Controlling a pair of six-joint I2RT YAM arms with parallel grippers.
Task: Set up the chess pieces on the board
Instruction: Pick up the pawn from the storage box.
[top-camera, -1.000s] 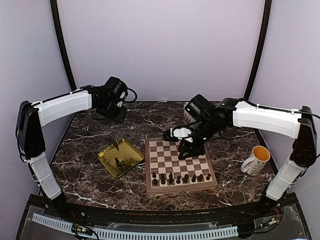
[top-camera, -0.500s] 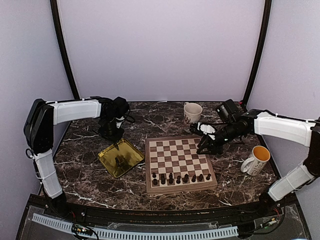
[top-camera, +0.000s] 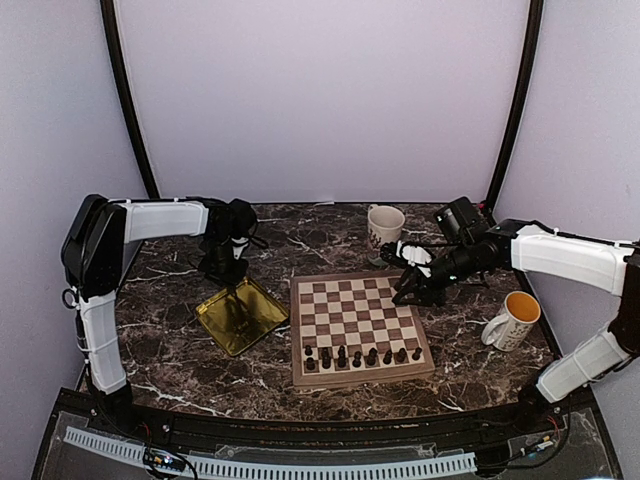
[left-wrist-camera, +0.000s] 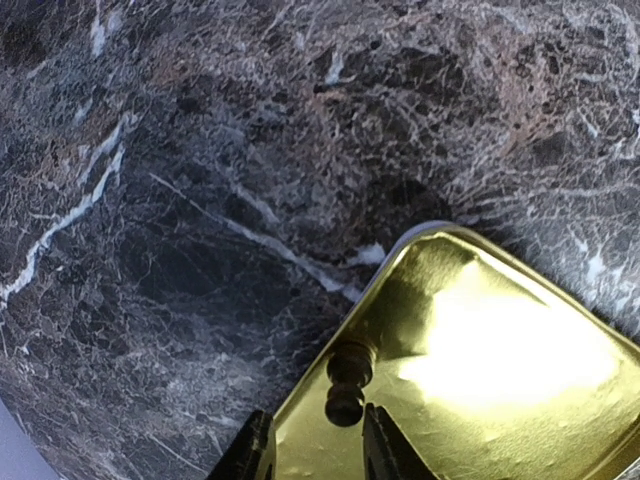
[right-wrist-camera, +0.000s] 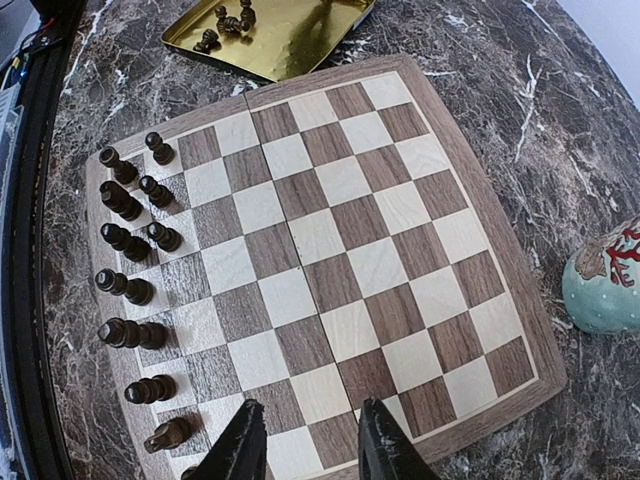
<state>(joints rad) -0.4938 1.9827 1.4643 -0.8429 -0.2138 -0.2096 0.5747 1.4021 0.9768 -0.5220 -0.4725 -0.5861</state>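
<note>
Pieces (right-wrist-camera: 125, 242) (tiny, dk brown)

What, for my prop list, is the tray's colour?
The tray is shiny gold, best in left wrist view.

**Both arms extended, both claws parted**

My left arm (top-camera: 150, 218) reaches forward from a raised shoulder. Its wrist bends so the left claw (left-wrist-camera: 315, 445) points steeply down, jaws apart. My right arm (top-camera: 560, 250) stretches inward, right claw (right-wrist-camera: 312, 440) angled downward, jaws apart.
</note>
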